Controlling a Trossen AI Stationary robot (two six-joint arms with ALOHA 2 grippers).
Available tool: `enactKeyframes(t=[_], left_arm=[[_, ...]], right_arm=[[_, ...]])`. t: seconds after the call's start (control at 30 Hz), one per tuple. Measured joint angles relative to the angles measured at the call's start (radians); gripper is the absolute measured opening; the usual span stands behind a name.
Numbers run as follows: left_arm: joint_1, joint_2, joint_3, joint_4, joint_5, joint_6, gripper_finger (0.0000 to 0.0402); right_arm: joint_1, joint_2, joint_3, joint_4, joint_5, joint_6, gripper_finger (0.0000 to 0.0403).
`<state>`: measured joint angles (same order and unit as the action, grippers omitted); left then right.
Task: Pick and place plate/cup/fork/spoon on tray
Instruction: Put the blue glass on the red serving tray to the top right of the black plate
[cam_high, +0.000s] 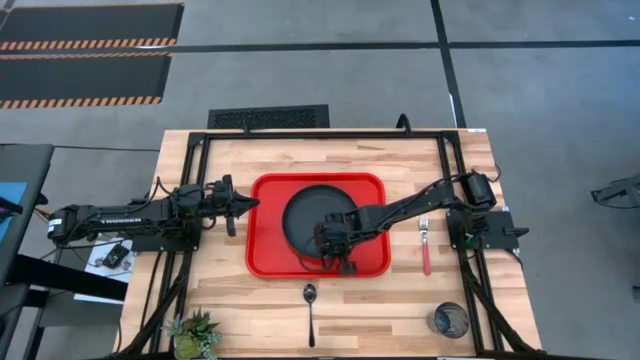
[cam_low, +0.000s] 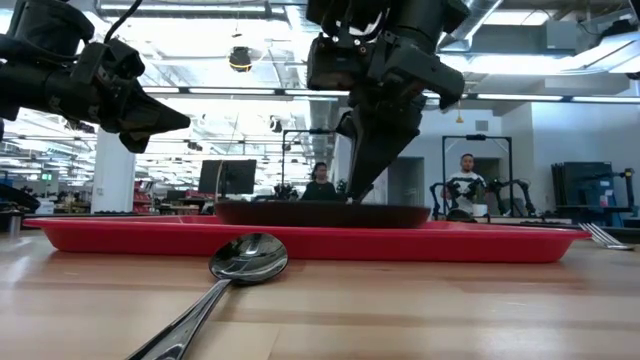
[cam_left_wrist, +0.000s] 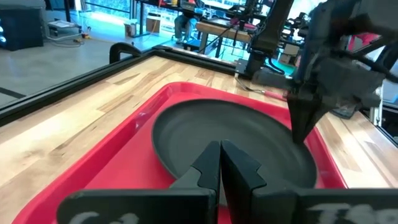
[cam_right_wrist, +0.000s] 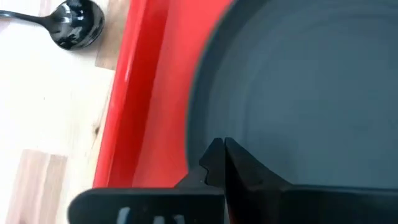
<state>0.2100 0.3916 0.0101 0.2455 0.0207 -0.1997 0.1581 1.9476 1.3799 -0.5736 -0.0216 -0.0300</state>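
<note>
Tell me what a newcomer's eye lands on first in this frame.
The bright red tray in the middle of the wooden table, with the black plate lying in it. The right gripper, shut, sits over the plate's near rim. The left gripper waits shut beside the tray's left edge.

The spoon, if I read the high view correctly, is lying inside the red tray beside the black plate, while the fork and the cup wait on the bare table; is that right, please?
Not quite: the spoon lies on the bare wooden table, just outside the red tray, as the high view shows. The black plate is in the tray, and the fork and the cup do wait on the table.
</note>
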Motion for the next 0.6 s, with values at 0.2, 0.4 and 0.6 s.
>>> enactKeyframes(t=[0.2, 0.4, 0.6], left_arm=[[0.0, 0.0, 0.0, 0.0, 0.005, 0.008, 0.0], [0.0, 0.0, 0.0, 0.0, 0.007, 0.008, 0.0], [0.0, 0.0, 0.0, 0.0, 0.007, 0.02, 0.0]], right_arm=[[-0.019, -0.011, -0.109, 0.223, 0.047, 0.047, 0.0004], [-0.057, -0.011, -0.114, 0.316, 0.058, 0.051, 0.0005], [-0.041, -0.067, -0.115, 0.296, 0.074, 0.048, 0.0003]])
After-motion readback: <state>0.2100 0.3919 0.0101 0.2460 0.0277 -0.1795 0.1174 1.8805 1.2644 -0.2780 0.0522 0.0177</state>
